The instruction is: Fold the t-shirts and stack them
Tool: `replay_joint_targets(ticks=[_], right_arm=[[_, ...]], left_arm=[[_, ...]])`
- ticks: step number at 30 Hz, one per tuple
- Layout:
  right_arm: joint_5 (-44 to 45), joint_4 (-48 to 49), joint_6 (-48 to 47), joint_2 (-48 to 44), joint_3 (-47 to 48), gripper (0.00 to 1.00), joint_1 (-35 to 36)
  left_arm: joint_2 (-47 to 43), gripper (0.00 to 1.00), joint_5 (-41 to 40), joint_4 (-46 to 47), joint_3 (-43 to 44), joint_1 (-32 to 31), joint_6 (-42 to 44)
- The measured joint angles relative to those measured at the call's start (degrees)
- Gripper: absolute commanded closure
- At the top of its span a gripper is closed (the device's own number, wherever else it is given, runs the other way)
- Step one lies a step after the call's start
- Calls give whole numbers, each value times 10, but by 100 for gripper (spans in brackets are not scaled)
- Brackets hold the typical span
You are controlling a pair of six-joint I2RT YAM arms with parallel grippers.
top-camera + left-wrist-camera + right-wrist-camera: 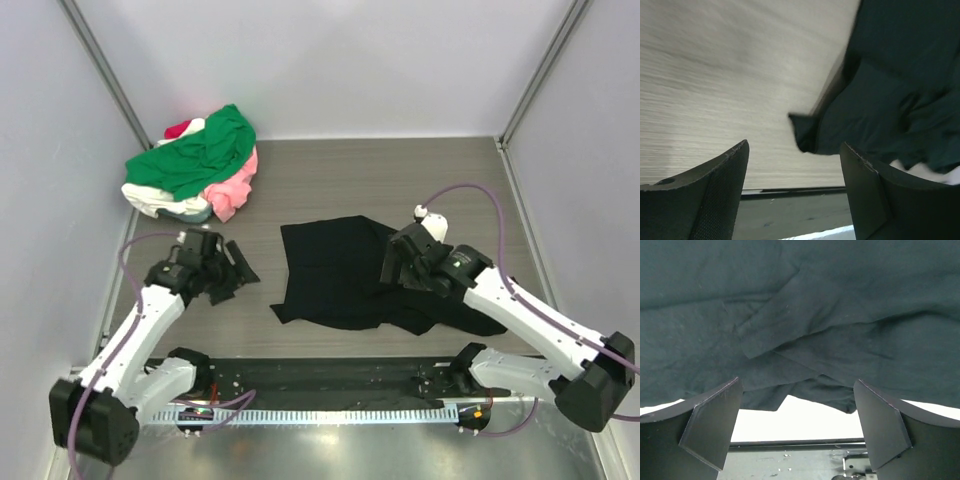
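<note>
A large black t-shirt (340, 275) lies crumpled in the middle of the table. It fills the right wrist view (800, 315) and shows at the right of the left wrist view (890, 95). A heap of shirts sits at the far left: a green one (195, 155) on top, pink (235, 190), white (150, 200) and red (180, 128) under it. My left gripper (237, 270) is open and empty, left of the black shirt. My right gripper (390, 265) is open over the shirt's right part, holding nothing.
A black rail (330, 372) runs along the near edge of the table (400, 180) between the arm bases. Grey walls enclose the table on the left, back and right.
</note>
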Motion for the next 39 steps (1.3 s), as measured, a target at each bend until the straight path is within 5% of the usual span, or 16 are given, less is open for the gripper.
replay_joint_targets(ticks=[5,8,12,19,26,29,31,35,39], right_arm=[[-47,54,-17,57,-30,5,-49],[-85,89,-42,92,-32,8,-126],[-109,117,-75,117,-32,10,-192],[-109,130,-106,113,-39,9,-209],[-101,122,-124,58,-65,9,-243],[-105,122,-127,52,-64,9,-245],[-108,121,-129,54,-64,9,-245],[-107,121,-131,61,-62,9,-246],[-106,121,-131,74,-62,9,-257]], left_arm=[[81,27,-43,53,-48,-149,-56],[132,27,-62,81,-56,-187,-71],[207,29,-101,99,-14,-190,-65],[424,30,-134,145,218,-167,-14],[609,33,-135,142,358,-136,12],[637,41,-135,153,402,-135,17],[653,69,-134,157,417,-135,17],[662,100,-120,173,417,-135,15],[650,100,-110,195,396,-135,8]])
